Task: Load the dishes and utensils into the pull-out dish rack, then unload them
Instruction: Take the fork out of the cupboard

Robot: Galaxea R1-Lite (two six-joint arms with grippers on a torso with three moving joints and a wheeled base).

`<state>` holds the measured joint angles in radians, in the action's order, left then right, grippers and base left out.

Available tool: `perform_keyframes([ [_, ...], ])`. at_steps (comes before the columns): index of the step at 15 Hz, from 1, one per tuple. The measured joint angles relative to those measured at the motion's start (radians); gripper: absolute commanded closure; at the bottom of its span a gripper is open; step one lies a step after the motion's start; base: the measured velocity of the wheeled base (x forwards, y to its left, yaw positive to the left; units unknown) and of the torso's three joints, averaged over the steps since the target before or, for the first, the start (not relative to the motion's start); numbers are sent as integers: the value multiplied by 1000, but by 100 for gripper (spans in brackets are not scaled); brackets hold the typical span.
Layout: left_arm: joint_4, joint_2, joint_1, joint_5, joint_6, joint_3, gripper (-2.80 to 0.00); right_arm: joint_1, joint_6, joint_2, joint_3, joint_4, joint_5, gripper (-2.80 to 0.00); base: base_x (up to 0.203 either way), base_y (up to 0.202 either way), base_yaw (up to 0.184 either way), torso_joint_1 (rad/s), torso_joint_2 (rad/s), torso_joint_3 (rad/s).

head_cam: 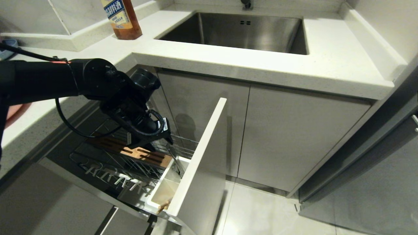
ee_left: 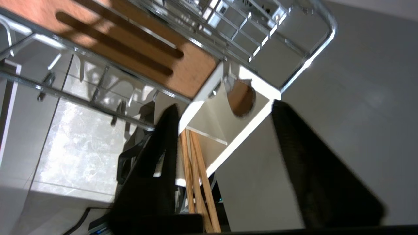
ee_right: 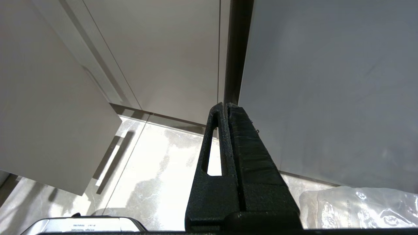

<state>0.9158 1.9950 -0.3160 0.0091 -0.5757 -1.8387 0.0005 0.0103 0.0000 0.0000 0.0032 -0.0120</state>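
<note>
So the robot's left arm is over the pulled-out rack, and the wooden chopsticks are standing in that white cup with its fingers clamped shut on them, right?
Not quite. The left gripper is over the pull-out dish rack, and the chopsticks do stand in the white utensil cup, but the fingers are spread apart, not clamped on the chopsticks. The left wrist view shows this.

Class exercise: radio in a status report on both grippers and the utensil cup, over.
Left gripper open above white rectangular utensil cup. Thin light wooden chopsticks and a silver metal utensil in cup. Right gripper shut, parked by cabinets. Nothing blocking.
</note>
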Motion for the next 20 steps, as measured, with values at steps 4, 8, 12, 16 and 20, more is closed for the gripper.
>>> perform_keyframes([
  [4,-12,24,14,-3,0,-10,-280,0,0,0,0,0,0,0,0,0,0,0,0,0],
  [8,-18,39,15,-4,-1,-13,-280,0,0,0,0,0,0,0,0,0,0,0,0,0],
  [12,-16,41,14,-5,-2,-7,-280,-1,0,0,0,0,0,0,0,0,0,0,0,0],
  [16,-15,40,13,-5,-3,1,-280,0,0,0,0,0,0,0,0,0,0,0,0,0],
  [20,-12,39,13,-6,-2,6,0,0,0,0,0,0,0,0,0,0,0,0,0,0],
])
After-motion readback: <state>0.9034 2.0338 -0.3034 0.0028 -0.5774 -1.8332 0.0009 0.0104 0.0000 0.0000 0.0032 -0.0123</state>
